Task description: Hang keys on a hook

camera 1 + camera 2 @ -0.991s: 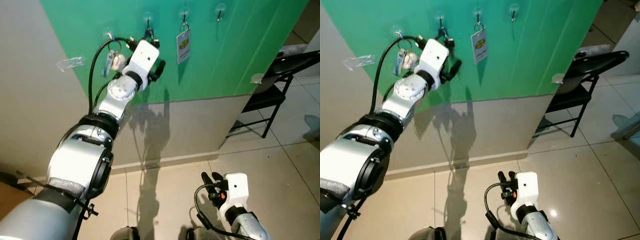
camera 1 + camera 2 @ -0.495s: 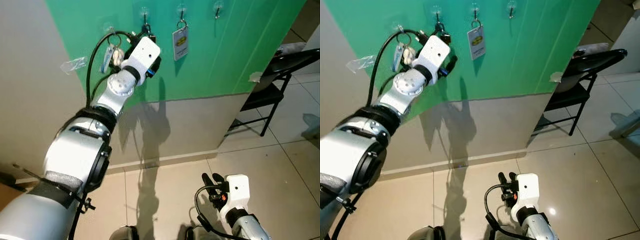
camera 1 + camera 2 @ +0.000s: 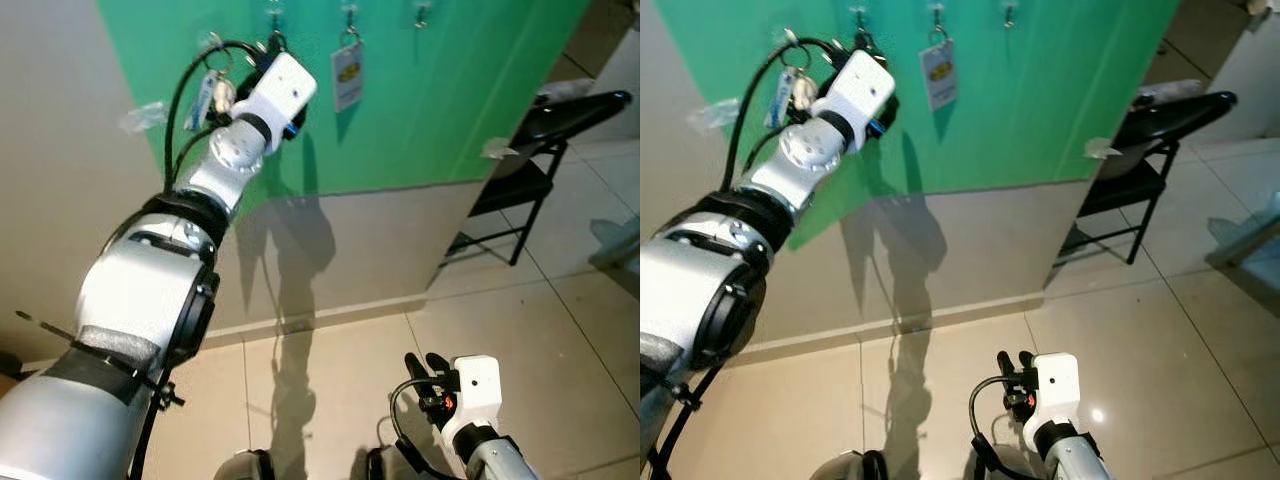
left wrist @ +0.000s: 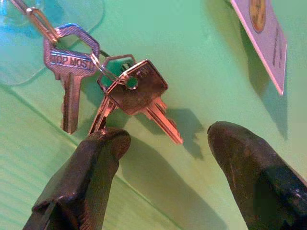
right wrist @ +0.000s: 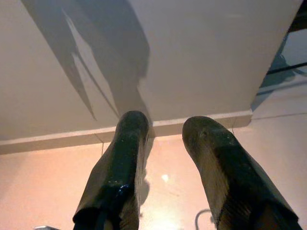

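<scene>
A bunch of silver keys (image 4: 120,86) hangs by its ring from a clear suction hook (image 4: 33,19) on the green wall (image 3: 430,90). My left gripper (image 4: 168,134) is open just below them, with nothing between its fingers. From the head camera, that gripper (image 3: 270,52) is raised against the wall at the second hook from the left and covers those keys. My right gripper (image 3: 423,362) hangs low over the floor, open and empty, and is also seen from its wrist camera (image 5: 168,122).
Another key bunch (image 3: 208,92) hangs on the leftmost hook. A white tag (image 3: 346,72) hangs on the third, and a bare hook (image 3: 421,15) is further right. A black folding chair (image 3: 540,150) stands at the right on the tiled floor (image 3: 330,380).
The head view has drifted, so the wall and hooks sit higher and further left. My left gripper has stayed at the second hook. The right arm still hangs low.
</scene>
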Robot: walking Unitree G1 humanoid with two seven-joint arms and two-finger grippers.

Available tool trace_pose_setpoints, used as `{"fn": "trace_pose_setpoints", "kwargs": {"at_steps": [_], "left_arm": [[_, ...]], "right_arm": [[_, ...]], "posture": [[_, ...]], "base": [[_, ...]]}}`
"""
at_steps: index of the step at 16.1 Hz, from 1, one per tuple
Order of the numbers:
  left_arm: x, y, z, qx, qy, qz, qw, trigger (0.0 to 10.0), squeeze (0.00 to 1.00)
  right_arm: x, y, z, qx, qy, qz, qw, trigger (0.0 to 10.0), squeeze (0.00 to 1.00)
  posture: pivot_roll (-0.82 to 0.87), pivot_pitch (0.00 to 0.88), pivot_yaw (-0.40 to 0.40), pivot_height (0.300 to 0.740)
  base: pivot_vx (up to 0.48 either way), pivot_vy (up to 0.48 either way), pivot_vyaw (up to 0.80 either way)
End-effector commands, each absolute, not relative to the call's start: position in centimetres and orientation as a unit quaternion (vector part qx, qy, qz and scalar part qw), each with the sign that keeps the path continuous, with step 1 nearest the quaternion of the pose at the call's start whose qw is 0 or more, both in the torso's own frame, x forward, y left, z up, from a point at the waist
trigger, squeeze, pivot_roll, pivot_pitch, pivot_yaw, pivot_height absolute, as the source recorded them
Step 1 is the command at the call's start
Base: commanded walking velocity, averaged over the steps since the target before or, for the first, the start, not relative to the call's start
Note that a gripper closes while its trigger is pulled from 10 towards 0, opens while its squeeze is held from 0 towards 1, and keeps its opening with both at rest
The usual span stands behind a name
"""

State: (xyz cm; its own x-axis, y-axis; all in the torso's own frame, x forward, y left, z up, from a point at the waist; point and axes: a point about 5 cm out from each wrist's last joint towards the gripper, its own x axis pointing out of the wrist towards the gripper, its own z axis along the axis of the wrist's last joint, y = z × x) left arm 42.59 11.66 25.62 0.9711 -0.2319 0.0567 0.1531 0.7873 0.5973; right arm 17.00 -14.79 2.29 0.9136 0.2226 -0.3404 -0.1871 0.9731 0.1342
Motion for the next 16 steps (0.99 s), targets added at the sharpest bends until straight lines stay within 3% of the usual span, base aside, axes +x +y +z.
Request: {"fn": "trace_pose_setpoints", "kwargs": {"at_steps": [1, 16], "left_arm": [[42.9, 13.3, 31.2, 0.280, -0.132, -0.035, 0.950, 10.0, 0.00], [43.0, 14.2, 30.0, 0.260, -0.098, -0.022, 0.960, 10.0, 0.00]], "right_arm": [[16.8, -15.0, 2.4, 0.046, 0.184, 0.104, 0.976, 10.0, 0.00], [17.6, -16.1, 2.5, 0.024, 0.194, 0.066, 0.979, 10.0, 0.00]], "posture": [[-0.30, 0.126, 0.033, 0.740], [-0.31, 0.120, 0.024, 0.740]], "base": [[0.000, 0.000, 0.00], [0.000, 0.000, 0.00]]}}
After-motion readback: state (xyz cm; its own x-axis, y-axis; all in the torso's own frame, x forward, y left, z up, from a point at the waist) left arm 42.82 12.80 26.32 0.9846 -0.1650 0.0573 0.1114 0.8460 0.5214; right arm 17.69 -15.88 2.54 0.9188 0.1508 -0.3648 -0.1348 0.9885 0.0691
